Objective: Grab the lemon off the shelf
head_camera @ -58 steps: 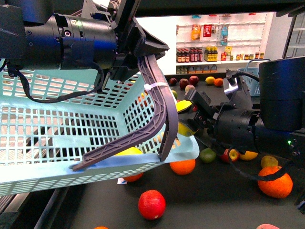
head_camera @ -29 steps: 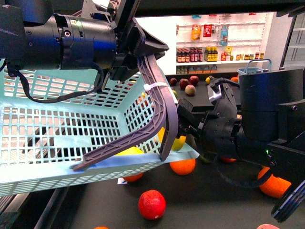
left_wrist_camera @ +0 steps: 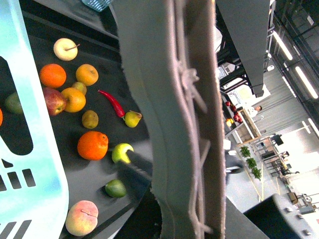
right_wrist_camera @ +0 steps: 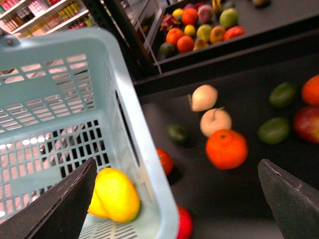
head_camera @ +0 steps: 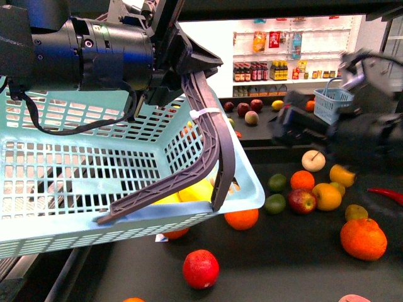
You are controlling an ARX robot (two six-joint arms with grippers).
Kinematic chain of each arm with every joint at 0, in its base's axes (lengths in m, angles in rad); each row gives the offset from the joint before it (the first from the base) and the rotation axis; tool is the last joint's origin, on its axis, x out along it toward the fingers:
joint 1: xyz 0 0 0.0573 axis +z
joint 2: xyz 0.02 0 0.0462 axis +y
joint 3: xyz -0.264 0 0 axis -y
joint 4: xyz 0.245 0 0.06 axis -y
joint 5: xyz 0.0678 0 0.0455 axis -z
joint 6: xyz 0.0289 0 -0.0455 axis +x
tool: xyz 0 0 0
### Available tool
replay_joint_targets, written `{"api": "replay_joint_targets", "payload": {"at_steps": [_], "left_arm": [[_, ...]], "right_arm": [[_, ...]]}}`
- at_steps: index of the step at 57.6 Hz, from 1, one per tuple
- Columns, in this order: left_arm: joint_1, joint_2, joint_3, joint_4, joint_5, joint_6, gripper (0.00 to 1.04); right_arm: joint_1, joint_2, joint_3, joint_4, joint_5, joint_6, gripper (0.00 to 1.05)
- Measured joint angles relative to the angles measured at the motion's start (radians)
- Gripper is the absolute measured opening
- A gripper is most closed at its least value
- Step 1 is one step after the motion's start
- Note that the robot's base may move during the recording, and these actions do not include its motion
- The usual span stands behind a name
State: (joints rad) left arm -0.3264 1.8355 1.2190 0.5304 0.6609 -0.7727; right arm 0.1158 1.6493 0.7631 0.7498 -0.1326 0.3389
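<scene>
Inside the basket [head_camera: 75, 163] lies the lemon [right_wrist_camera: 113, 194]; my right claw [right_wrist_camera: 177, 164] is spread wide and empty to the right of the basket, over the fruit tray. The left claw [head_camera: 189, 66] seemingly clamps the handle [head_camera: 217, 141]. I'd withdraw next.

A: Access to the basket [head_camera: 75, 157] from above?
B: Partly blocked. The grey handle [head_camera: 218, 148] arcs over the near right corner, with the left gripper [head_camera: 189, 68] clamped on it overhead. Open room over the basket floor behind the handle.
A: And the shelf [head_camera: 289, 264] tray in front?
B: Bare dark strip between the red fruit [head_camera: 200, 269] and the large orange [head_camera: 363, 239]; passable. Farther back, limes [head_camera: 275, 203], an apple [head_camera: 302, 201] and a small orange [head_camera: 302, 180] sit close together, gaps narrow.
A: The right gripper [right_wrist_camera: 177, 164]?
B: Jaws spread wide; the basket rim crosses the gap between them. Bare tray on the fruit side.
</scene>
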Motion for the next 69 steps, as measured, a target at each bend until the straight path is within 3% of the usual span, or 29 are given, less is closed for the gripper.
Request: {"api": "replay_joint_targets", "payload": {"at_steps": [12, 24, 29, 33, 43, 50, 57, 69], "left_arm": [[0.000, 0.000, 0.000, 0.000, 0.000, 0.000, 0.09], [0.000, 0.000, 0.000, 0.000, 0.000, 0.000, 0.09], [0.000, 0.000, 0.000, 0.000, 0.000, -0.001, 0.09], [0.000, 0.000, 0.000, 0.000, 0.000, -0.001, 0.09], [0.000, 0.001, 0.000, 0.000, 0.001, 0.000, 0.09], [0.000, 0.001, 0.000, 0.000, -0.003, -0.001, 0.09], [0.000, 0.001, 0.000, 0.000, -0.002, 0.000, 0.09], [0.000, 0.001, 0.000, 0.000, 0.000, -0.002, 0.09]], "right_arm": [[-0.152, -0.463, -0.255, -0.236, -0.206, -0.187, 0.97], [-0.453, -1.022, -0.351, -0.704, -0.497, -0.303, 0.97], [-0.523, -1.248, -0.409, -0.785, -0.350, -0.316, 0.84], [-0.512, -1.366, -0.451, -0.789, -0.269, -0.322, 0.74], [-0.367, -1.475, -0.568, -0.779, -0.095, -0.332, 0.45], [-0.183, -1.543, -0.646, -0.773, 0.102, -0.333, 0.24], [-0.124, -1.560, -0.666, -0.770, 0.123, -0.334, 0.03], [-0.120, -1.583, -0.689, -0.761, 0.129, -0.336, 0.03]]}}
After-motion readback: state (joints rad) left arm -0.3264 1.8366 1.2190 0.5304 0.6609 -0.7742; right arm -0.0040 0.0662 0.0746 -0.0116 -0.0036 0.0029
